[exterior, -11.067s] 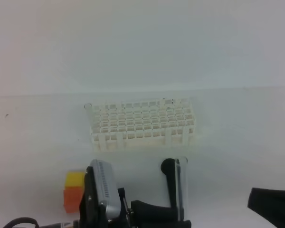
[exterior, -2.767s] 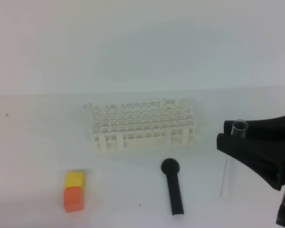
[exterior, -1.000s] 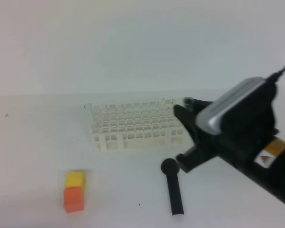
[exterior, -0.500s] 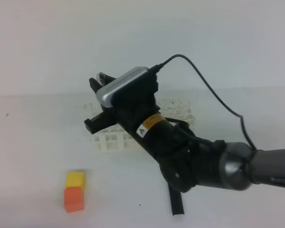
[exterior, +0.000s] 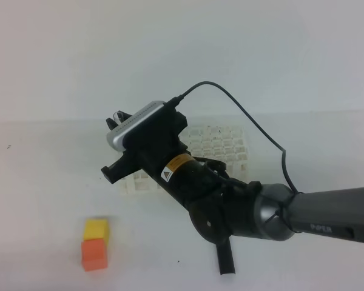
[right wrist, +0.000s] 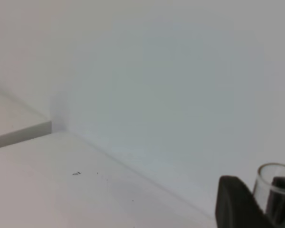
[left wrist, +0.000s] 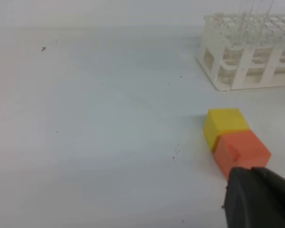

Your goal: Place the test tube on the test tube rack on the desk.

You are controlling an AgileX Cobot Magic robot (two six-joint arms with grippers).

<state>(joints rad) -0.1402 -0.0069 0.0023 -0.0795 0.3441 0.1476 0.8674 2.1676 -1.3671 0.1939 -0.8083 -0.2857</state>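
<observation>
My right gripper (exterior: 116,119) reaches across from the right and hovers over the left end of the white test tube rack (exterior: 221,145). It is shut on the clear test tube. In the right wrist view the tube's open rim (right wrist: 275,172) shows between the dark fingers (right wrist: 233,204) of that gripper (right wrist: 268,202). The arm hides the tube's lower part and much of the rack in the high view. The rack (left wrist: 247,54) stands on the white desk (exterior: 36,182), with faint glassy streaks above it in the left wrist view. Only a black finger (left wrist: 259,197) of my left gripper shows, low over the desk.
A yellow block (exterior: 96,229) and an orange block (exterior: 93,253) lie touching at the front left, close to the left gripper's finger (left wrist: 225,126). A black round-headed tool (exterior: 225,262) lies in front of the rack, partly under my right arm.
My right arm has swung left across the rack with the tube, from the rack's right end to its left end, and has dipped slightly. The left gripper has stayed put.
</observation>
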